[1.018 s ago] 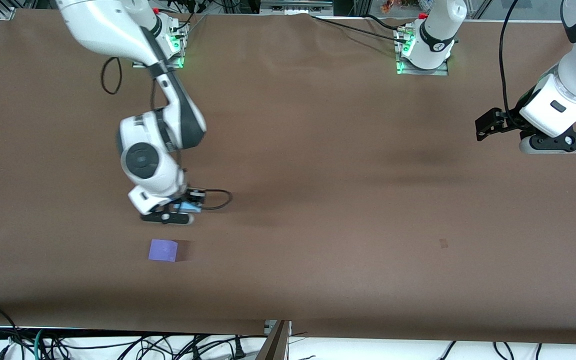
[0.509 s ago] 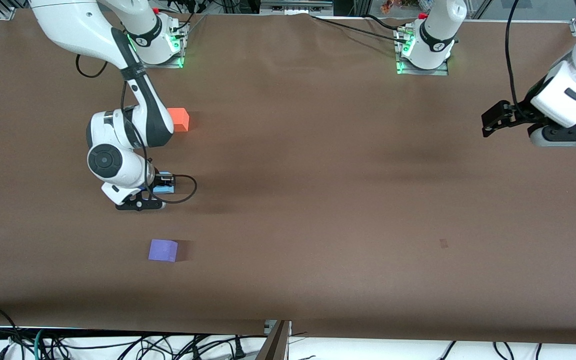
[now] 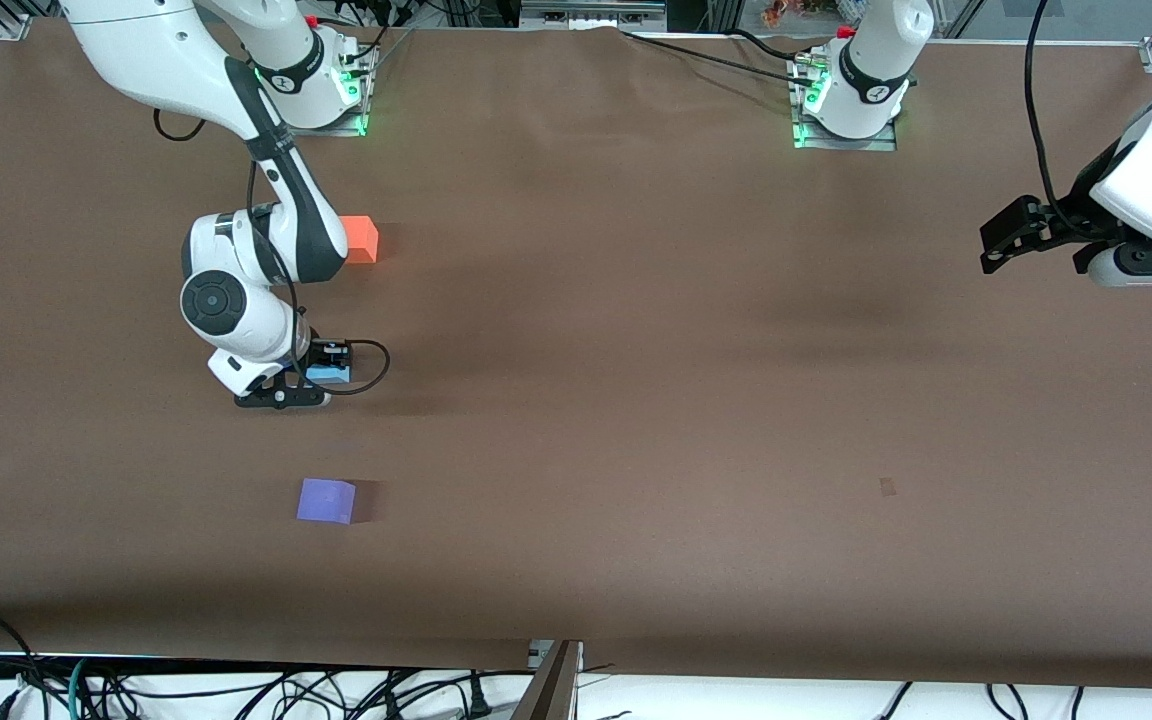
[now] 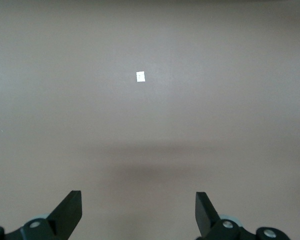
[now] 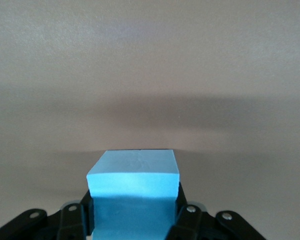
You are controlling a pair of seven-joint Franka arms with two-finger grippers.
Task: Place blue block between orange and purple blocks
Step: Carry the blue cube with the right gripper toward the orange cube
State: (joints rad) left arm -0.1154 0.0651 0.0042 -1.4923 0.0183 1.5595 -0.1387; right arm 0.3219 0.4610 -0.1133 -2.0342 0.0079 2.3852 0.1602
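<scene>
My right gripper [image 3: 311,385] is shut on the sky-blue block [image 3: 329,374], low over the table between the other two cubes. In the right wrist view the blue block [image 5: 134,192] sits clamped between the black fingers [image 5: 72,220]. The orange-red block [image 3: 361,239] lies on the table nearer the robots' bases, partly hidden by the right arm. The violet-purple block [image 3: 325,500] lies nearer the front camera. My left gripper [image 3: 1011,238] is open and empty, up in the air over the left arm's end of the table; in its wrist view the left gripper [image 4: 138,212] shows only bare table.
A brown sheet covers the table [image 3: 636,350]. A small tape mark [image 3: 887,487] lies toward the left arm's end; it shows white in the left wrist view [image 4: 140,76]. A cable [image 3: 371,368] loops from the right gripper. Cables hang below the front edge.
The right gripper with the blue block swung toward the right arm's end, uncovering the orange block, then edged back a little and lower. The left gripper drifted outward and toward the bases.
</scene>
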